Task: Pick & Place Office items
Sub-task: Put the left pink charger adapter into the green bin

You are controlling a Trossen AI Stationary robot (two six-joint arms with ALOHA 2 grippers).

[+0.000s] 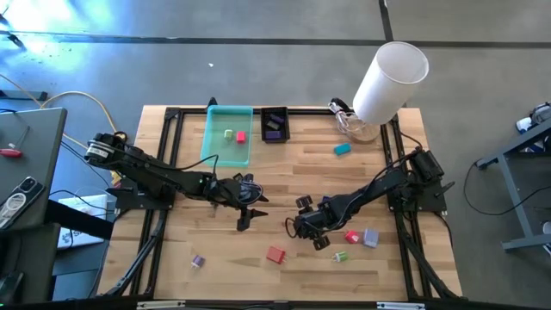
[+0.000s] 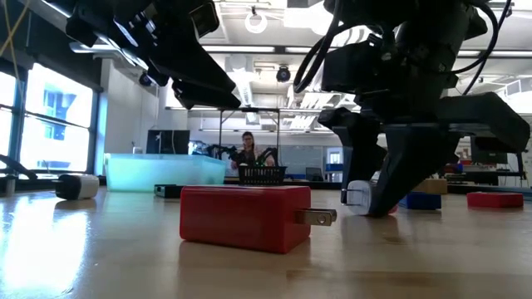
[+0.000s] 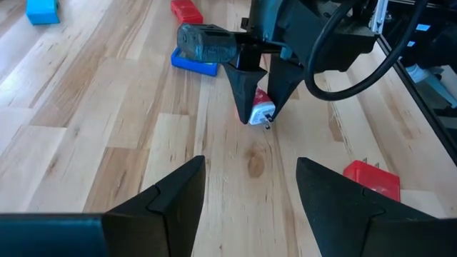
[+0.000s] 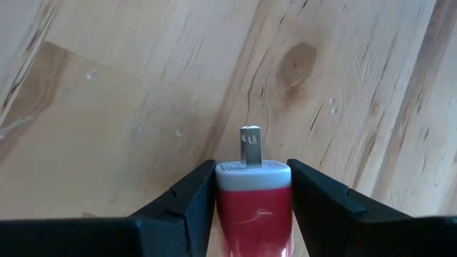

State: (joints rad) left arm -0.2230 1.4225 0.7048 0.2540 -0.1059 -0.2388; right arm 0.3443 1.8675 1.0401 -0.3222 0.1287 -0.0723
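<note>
The left gripper [image 1: 247, 215] hovers above bare wood at mid-table, fingers spread with nothing between them; the left wrist view shows the open plank ahead of it running to the right gripper [image 3: 258, 114]. Behind it stands the teal tray [image 1: 217, 145], holding a green piece [image 1: 229, 134] and a red piece [image 1: 242, 135]; beside that sits a black bin [image 1: 275, 123]. A purple piece [image 1: 198, 260] lies nearer the front edge.

The red block [image 2: 241, 216] with metal prongs, small from above, fills the low view's foreground, between the two grippers and nearer the front edge.

The right gripper [image 4: 253, 207] pinches a red-and-white plug piece [image 4: 254, 196], prong pointing out flat along the table; only its wrist view shows this clearly. Just to its right lie another red piece [image 1: 351, 236], a lavender block [image 1: 371, 238] and a green piece [image 1: 341, 257]. A teal piece [image 1: 343, 149] lies farther back, near the white cylinder [image 1: 389, 79].
</note>
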